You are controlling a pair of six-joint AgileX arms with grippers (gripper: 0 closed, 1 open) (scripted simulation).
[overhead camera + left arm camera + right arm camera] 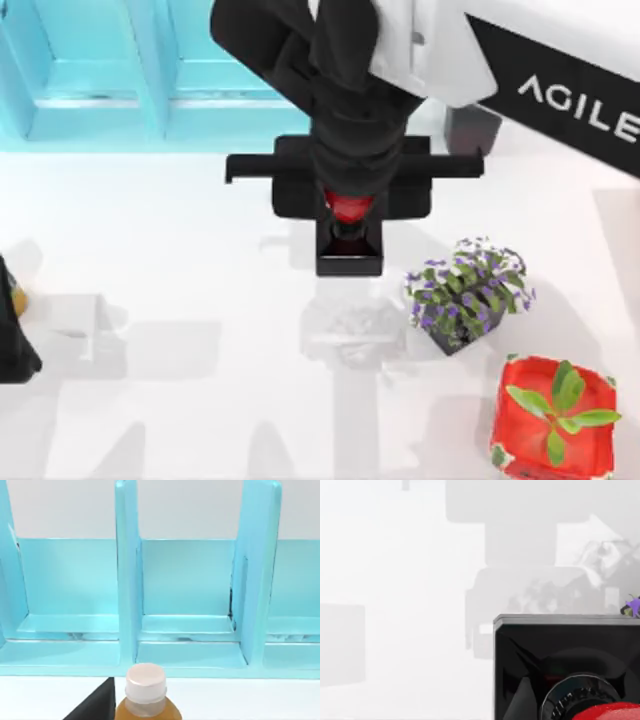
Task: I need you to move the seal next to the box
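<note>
Carrying is the step reckoned to be in hand: the seal is held by its red knob in the right pincer, black block hanging straight below. The fingers are hidden under the wrist from above, so the gap can't be read, but the pincer is judged to be closed on the knob, since the seal's shadow falls on the worktop away from the block, as if it's lifted clear.

The box is well apart from the pincer, off to its right and nearer the front edge. The pot of purple flowers is between the two, so that's the thing to be watched. Height should probably be kept until the pot is passed, or the pot skirted on the open side. The seal is best set down upright just beside the box on bare worktop, not touching it, and let go only once the base is flat.

The whole route, pot and box included, is given by the top view. The right wrist view gives what's hidden up there: the block's top face close up, with the worktop and shadows beyond its edge. The left arm is parked, its camera faced at the light-blue cabinet, with a capped bottle close by.
</note>
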